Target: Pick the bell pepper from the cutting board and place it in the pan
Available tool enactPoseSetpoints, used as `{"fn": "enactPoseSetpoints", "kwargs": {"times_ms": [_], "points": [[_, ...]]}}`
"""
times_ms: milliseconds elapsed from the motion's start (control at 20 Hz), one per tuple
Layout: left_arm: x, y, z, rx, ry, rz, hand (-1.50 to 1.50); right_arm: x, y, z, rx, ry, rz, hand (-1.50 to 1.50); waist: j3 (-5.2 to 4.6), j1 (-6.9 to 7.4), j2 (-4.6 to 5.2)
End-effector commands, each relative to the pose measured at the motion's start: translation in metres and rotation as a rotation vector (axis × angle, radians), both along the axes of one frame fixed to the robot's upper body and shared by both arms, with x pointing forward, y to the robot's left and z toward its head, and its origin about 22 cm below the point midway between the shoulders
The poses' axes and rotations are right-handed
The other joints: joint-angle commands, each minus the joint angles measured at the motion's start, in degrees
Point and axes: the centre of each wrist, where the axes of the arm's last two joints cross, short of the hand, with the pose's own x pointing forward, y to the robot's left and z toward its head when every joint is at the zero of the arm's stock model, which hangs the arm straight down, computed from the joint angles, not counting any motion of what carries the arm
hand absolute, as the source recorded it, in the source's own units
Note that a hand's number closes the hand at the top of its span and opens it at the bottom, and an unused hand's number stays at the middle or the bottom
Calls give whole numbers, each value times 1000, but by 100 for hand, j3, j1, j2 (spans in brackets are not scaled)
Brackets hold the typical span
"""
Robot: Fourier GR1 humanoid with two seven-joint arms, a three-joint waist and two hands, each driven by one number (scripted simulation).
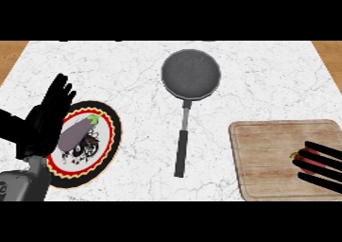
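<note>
Nearest, right hand point(326, 166) at the lower right edge, over the wooden cutting board point(271, 160), fingers straight over the red bell pepper point(306, 158), which shows only partly between them, still over the board. Left hand point(45, 118) at the left edge, fingers straight and up, holding nothing, resting partly over the patterned plate point(97, 156). Purple eggplant point(77, 132) lies on that plate. Farther back at centre, dark pan point(191, 73) on the marble counter point(271, 75), handle pointing toward the near edge, nothing in it.
</note>
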Motion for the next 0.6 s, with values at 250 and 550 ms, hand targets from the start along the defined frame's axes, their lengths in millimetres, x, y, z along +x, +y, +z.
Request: {"fn": "enactPoseSetpoints", "kwargs": {"times_ms": [250, 550], "points": [[-10, 10, -3, -2, -5, -9, 0, 18, 7, -35, -10, 15, -25, -150, 2, 45, 9], [15, -7, -4, -3, 19, -12, 0, 38, 29, -47, -54, -6, -47, -150, 2, 35, 16]]}}
